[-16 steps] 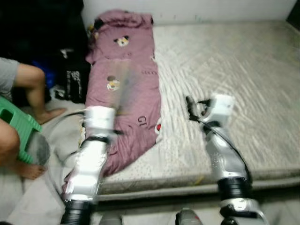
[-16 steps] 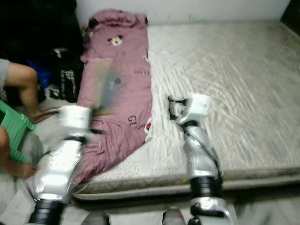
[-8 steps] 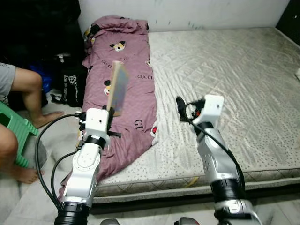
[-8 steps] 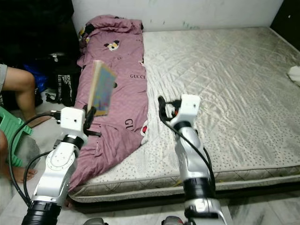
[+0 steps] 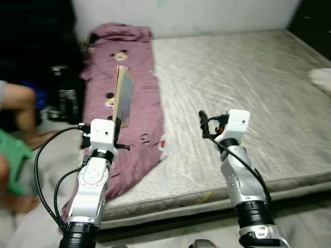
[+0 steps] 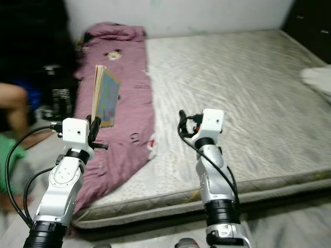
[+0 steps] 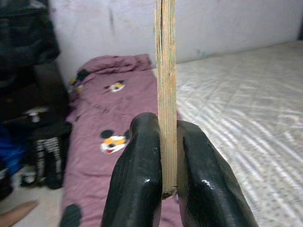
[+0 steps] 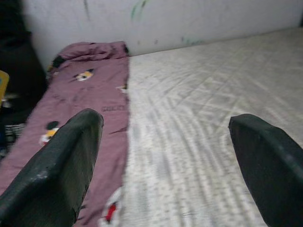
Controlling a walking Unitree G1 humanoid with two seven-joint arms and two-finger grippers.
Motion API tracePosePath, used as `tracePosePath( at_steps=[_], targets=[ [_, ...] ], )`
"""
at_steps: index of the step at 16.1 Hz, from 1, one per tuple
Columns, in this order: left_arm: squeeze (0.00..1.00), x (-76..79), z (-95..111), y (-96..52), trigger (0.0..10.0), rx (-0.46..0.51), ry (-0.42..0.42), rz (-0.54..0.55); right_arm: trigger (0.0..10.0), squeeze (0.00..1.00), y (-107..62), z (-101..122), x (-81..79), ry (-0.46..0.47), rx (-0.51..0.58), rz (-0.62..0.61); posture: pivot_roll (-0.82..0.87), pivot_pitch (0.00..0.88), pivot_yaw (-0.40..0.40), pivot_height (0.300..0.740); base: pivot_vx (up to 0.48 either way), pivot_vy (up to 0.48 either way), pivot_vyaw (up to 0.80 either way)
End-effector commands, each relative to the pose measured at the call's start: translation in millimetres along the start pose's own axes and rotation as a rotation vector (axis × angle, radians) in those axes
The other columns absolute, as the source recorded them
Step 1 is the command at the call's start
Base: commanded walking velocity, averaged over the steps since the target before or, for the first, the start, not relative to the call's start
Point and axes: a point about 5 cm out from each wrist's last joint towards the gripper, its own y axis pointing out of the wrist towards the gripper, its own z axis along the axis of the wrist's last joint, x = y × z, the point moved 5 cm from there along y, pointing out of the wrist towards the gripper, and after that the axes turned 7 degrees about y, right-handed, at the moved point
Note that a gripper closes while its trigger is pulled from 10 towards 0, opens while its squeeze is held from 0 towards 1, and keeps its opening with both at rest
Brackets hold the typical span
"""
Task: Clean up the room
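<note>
The left gripper point(image 7: 163, 182) pinches the lower edge of a thin book point(image 5: 123, 95) and holds it upright above the purple blanket point(image 5: 103, 77), which lies along the left side of the mattress point(image 5: 248, 88). The right gripper point(image 8: 165, 161) hovers over the mattress near its front edge, with fingers spread wide and nothing between them.

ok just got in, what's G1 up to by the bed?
The left gripper is shut on a thin book, holding it upright above the purple blanket along the mattress edge. The right gripper is open and holds nothing, raised over the mattress. A person's leg shows beside the bed on the robot's left, near a black bag.
</note>
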Motion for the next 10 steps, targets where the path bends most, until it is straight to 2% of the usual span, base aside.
tracePosePath(
  at_steps=[1,10],
  targets=[
    [0.0,-6.0,11.3,2.8,10.0,0.05,0.004,0.021,10.0,0.0,2.9,1.2,-5.1,-0.005,0.003,0.013,-0.1,0.0,0.024,0.74,0.0,-0.247,0.0],
    [0.0,-6.0,11.3,5.1,10.0,0.049,-0.001,0.024,10.0,0.0,4.4,2.5,-10.6,-0.047,0.011,0.046,-0.1,0.0,0.019,0.74,0.0,-0.269,0.0]
  ],
)
